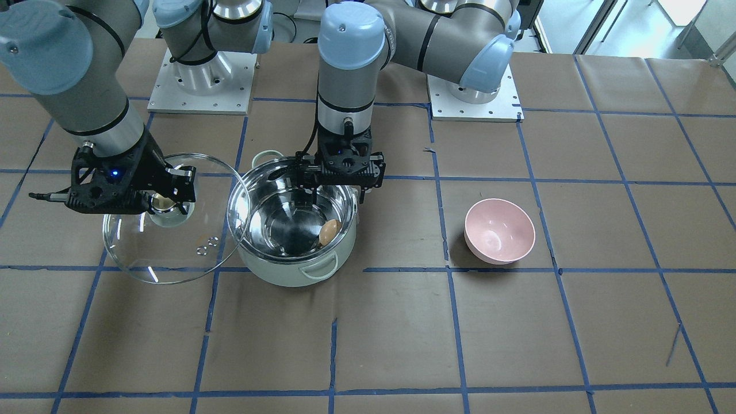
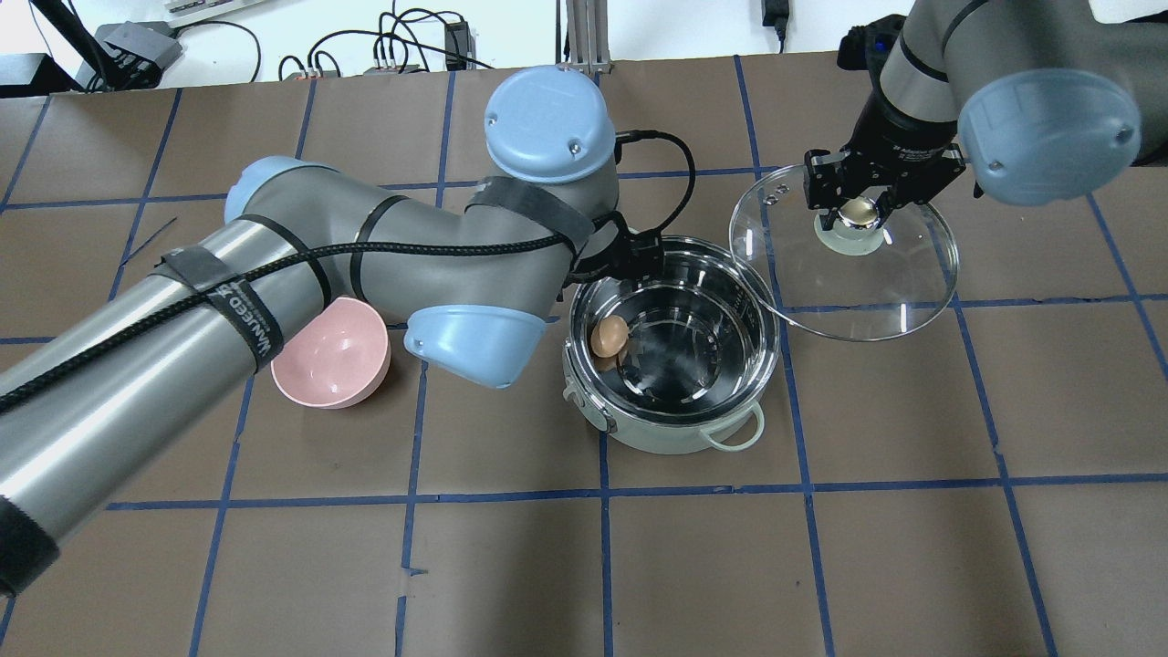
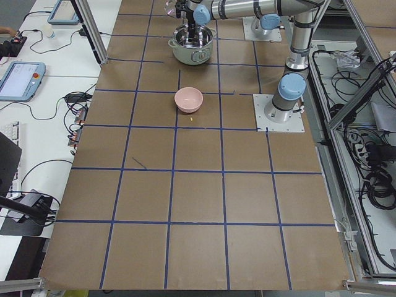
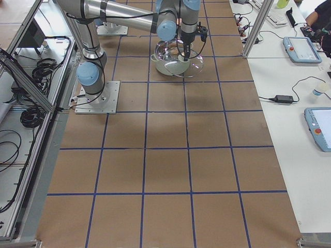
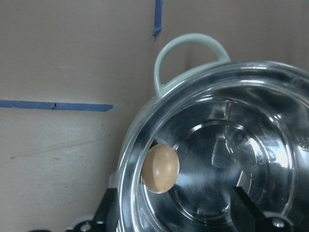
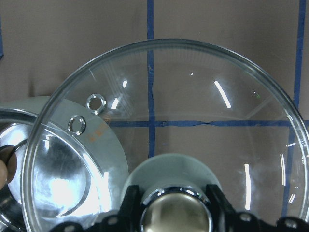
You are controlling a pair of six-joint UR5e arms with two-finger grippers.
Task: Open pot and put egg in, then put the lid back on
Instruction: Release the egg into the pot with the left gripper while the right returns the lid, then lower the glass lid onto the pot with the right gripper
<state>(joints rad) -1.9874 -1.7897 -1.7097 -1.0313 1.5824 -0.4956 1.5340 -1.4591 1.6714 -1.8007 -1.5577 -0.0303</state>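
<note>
The mint-green pot [image 1: 287, 275] stands open on the table, also in the overhead view [image 2: 671, 440]. The tan egg [image 1: 329, 233] lies inside it against the steel wall, seen too in the overhead view [image 2: 609, 337] and the left wrist view [image 5: 160, 168]. My left gripper [image 1: 332, 196] hangs open and empty just above the pot's rim [image 5: 133, 145]. My right gripper [image 1: 164, 202] is shut on the knob of the glass lid [image 1: 172, 247] and holds it tilted in the air beside the pot, its edge overlapping the pot's rim. The lid [image 6: 193, 106] fills the right wrist view.
A pink bowl [image 1: 499, 230] stands empty on the table on my left side, about a grid square from the pot, and shows in the overhead view [image 2: 333, 351]. The table is brown paper with a blue tape grid. The arm bases sit at the table's robot-side edge.
</note>
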